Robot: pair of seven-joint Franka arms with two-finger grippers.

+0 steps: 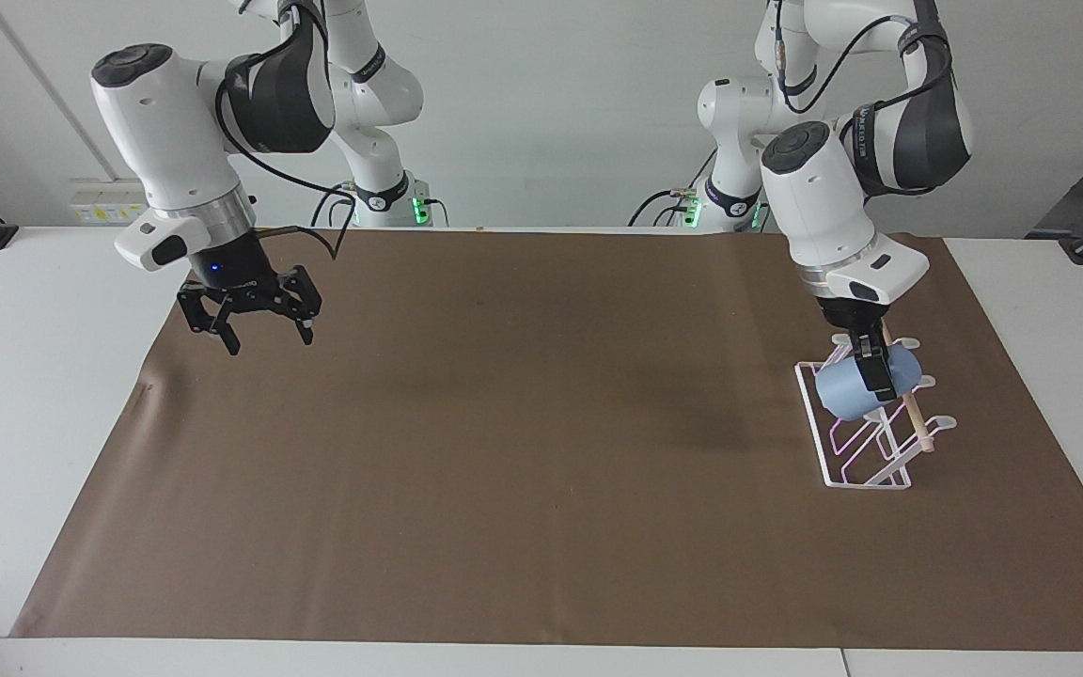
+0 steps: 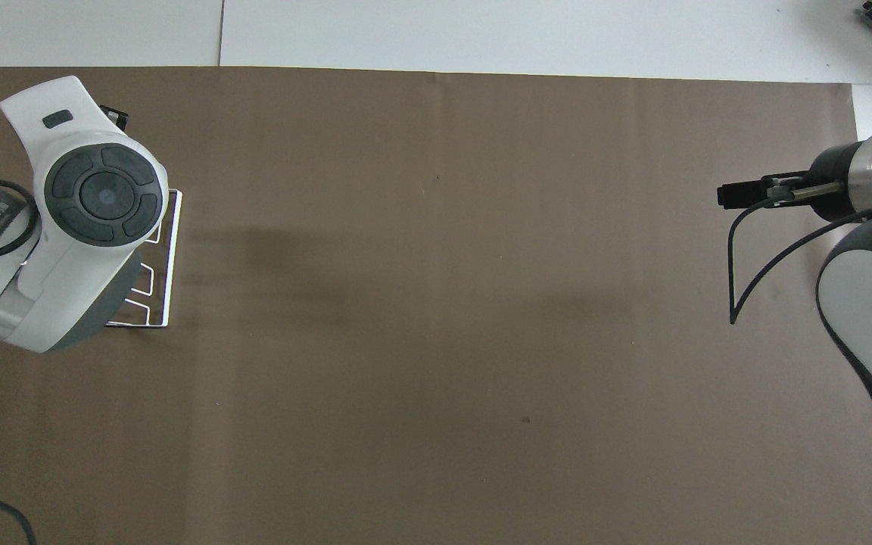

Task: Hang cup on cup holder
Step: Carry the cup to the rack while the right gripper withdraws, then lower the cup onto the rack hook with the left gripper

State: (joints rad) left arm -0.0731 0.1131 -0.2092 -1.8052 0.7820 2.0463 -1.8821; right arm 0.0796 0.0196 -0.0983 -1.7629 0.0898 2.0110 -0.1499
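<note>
In the facing view my left gripper (image 1: 876,373) is shut on the dusty-blue cup (image 1: 844,395), which lies tilted on its side. The cup sits low among the slanted prongs of the white wire cup holder (image 1: 866,482), against its wooden dowel (image 1: 918,425); whether it rests on a prong I cannot tell. From overhead the left arm's wrist hides the cup and most of the cup holder (image 2: 172,250). My right gripper (image 1: 261,330) hangs open and holds nothing, above the mat's edge at the right arm's end, and shows edge-on in the overhead view (image 2: 725,197).
A brown mat (image 1: 541,470) covers most of the white table (image 1: 24,395). A loose black cable (image 2: 742,280) hangs from the right wrist. The cup holder stands close to the mat's border at the left arm's end.
</note>
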